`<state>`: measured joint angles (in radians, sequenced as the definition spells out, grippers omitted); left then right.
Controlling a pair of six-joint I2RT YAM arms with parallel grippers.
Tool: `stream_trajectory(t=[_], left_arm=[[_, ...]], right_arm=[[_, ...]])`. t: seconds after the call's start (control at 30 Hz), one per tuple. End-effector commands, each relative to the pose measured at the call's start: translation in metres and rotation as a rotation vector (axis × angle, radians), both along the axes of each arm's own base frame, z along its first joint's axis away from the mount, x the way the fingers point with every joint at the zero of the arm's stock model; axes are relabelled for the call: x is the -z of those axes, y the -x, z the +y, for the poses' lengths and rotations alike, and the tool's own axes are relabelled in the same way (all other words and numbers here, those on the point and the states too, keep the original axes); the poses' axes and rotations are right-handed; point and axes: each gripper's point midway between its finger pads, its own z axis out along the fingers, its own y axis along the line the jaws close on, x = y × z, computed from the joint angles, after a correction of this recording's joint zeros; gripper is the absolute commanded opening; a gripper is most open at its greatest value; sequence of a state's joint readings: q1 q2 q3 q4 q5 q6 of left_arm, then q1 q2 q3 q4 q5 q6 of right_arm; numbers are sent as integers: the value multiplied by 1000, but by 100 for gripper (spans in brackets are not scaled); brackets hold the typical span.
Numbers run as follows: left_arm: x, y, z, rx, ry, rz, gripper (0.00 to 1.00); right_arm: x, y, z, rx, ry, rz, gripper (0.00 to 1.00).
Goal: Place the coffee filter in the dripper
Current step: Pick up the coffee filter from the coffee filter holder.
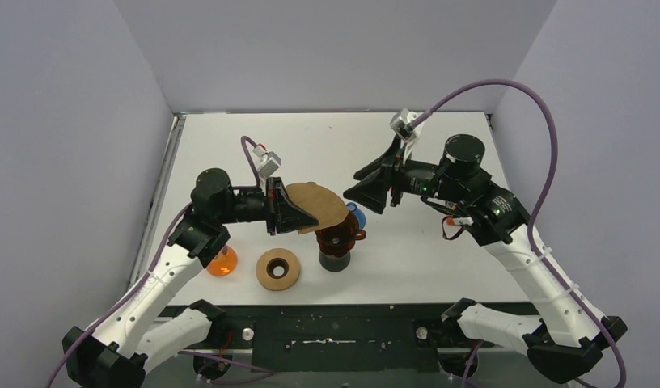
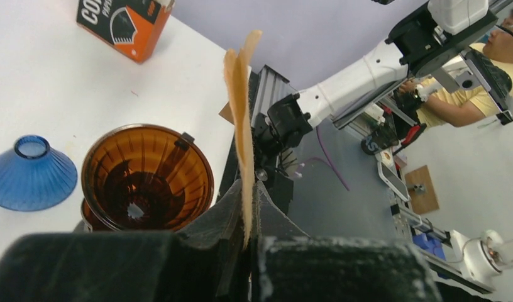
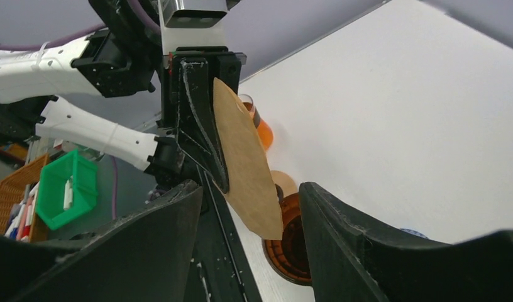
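Nearest you in the top view sit a wooden ring (image 1: 277,268) and an orange cup (image 1: 222,262), then the dripper (image 1: 339,240) on its dark stand. Just past its rim, your left gripper (image 1: 304,214) is clamped on the coffee filter (image 1: 319,204), which is outside the dripper. The left wrist camera shows the filter edge-on, the dripper's ribbed bowl, a blue cone (image 2: 31,173) and a box (image 2: 125,22) beyond. Your right gripper (image 1: 365,192) faces the filter, jaws spread apart. Its own camera frames the sheet between them.
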<state>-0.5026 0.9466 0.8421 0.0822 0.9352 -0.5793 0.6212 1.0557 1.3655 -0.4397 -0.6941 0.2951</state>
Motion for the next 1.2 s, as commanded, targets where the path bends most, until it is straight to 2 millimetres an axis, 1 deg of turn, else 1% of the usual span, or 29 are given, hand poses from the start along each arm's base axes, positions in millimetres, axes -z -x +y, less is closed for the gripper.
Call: stream_trajectory(t=[0.0, 0.2, 0.43, 0.53, 0.9, 1.17], left_arm=[[1, 22, 2, 95, -49, -11, 0], [17, 35, -2, 149, -87, 41, 0], [30, 45, -6, 200, -107, 88, 0], [34, 49, -8, 221, -115, 99, 0], [43, 58, -15, 267, -141, 101, 0], [49, 56, -16, 254, -158, 106, 0]], right_arm=[[-11, 18, 6, -120, -11, 3, 57], [-2, 20, 19, -220, -2, 66, 52], [13, 26, 32, -336, 1, 154, 50], [13, 30, 35, -373, -17, 167, 49], [27, 37, 41, -432, -13, 218, 47], [24, 59, 39, -517, -29, 216, 46]])
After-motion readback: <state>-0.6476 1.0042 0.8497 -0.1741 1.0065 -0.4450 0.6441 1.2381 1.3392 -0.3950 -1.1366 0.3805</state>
